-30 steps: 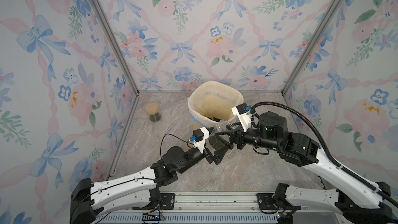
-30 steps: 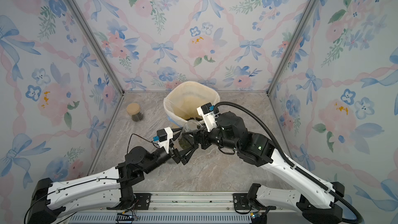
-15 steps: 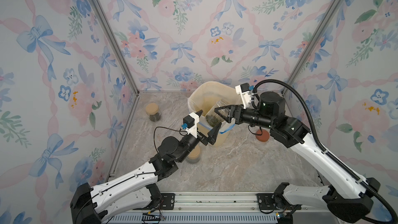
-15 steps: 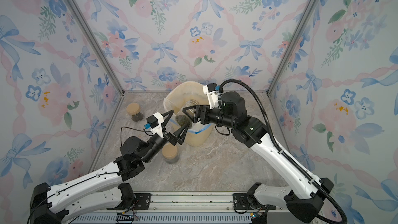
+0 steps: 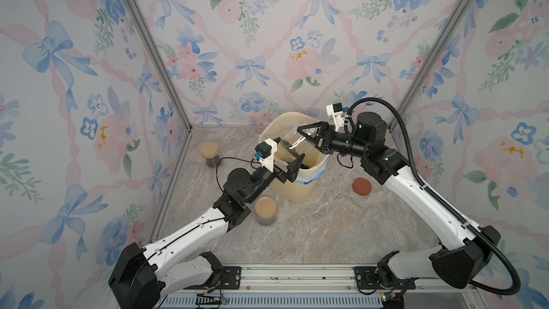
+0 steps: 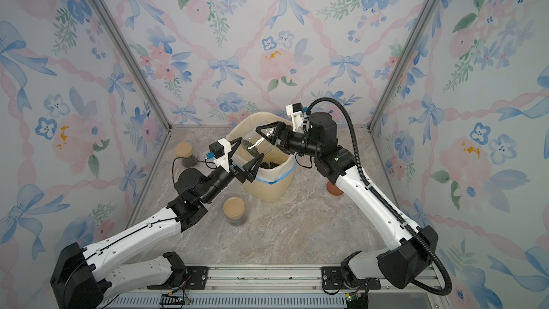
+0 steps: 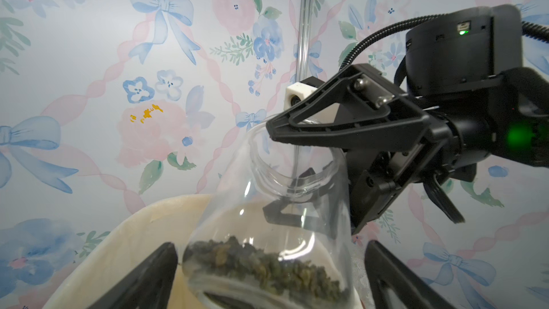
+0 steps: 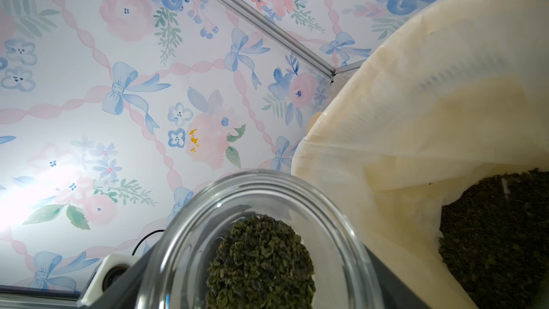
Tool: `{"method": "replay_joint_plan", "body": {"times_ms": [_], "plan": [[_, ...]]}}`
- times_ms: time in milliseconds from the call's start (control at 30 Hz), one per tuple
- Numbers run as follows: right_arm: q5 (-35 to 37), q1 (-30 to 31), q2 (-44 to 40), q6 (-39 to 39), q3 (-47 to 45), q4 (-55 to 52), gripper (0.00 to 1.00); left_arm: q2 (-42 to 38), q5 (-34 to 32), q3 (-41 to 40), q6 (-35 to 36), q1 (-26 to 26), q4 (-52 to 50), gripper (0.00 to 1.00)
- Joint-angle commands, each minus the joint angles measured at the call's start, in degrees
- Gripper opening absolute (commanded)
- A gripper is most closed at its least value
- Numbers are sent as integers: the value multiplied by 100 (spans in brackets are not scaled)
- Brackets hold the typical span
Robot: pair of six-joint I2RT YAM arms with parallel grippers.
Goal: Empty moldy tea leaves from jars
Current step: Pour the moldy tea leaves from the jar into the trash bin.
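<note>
My right gripper (image 5: 306, 139) (image 6: 266, 138) is shut on a lidless clear jar (image 5: 292, 144) (image 6: 255, 144) and holds it tilted above the cream bin (image 5: 297, 185) (image 6: 267, 188). Moldy tea leaves (image 7: 267, 266) (image 8: 261, 260) lie heaped at the jar's low end. My left gripper (image 5: 290, 147) (image 7: 270, 243) is open. Its fingers (image 7: 148, 277) flank that low end, with a gap on one side. More dark leaves (image 8: 499, 233) (image 6: 269, 165) lie inside the bin's liner. Two other jars with tan lids stand on the floor, one (image 5: 210, 153) at the back left and one (image 5: 265, 210) before the bin.
A reddish-brown lid (image 5: 361, 186) (image 6: 332, 188) lies on the marble floor right of the bin, half behind my right arm in a top view. Flowered walls close in the left, back and right. A metal rail (image 5: 297, 274) runs along the front.
Both arms have moved from in front of the bin to above its mouth. The right gripper carried and tilted the jar there; the left stayed open beside it.
</note>
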Motion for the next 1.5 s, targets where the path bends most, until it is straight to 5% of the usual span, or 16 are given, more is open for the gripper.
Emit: {"method": "replay_joint_plan", "body": {"times_ms": [0, 533, 967, 1333, 1467], "plan": [[-475, -88, 57, 487, 232, 804, 65, 114, 572, 242, -101, 139, 255, 98], [-1125, -211, 395, 1006, 245, 1041, 64, 655, 1634, 618, -215, 458, 205, 98], [-1170, -216, 322, 963, 108, 901, 64, 820, 1775, 712, -243, 498, 178, 90], [-1200, -219, 385, 877, 148, 694, 65, 833, 1714, 782, -274, 499, 134, 61], [-1076, -216, 355, 644, 220, 309, 81, 771, 1607, 796, -379, 497, 132, 51]]}}
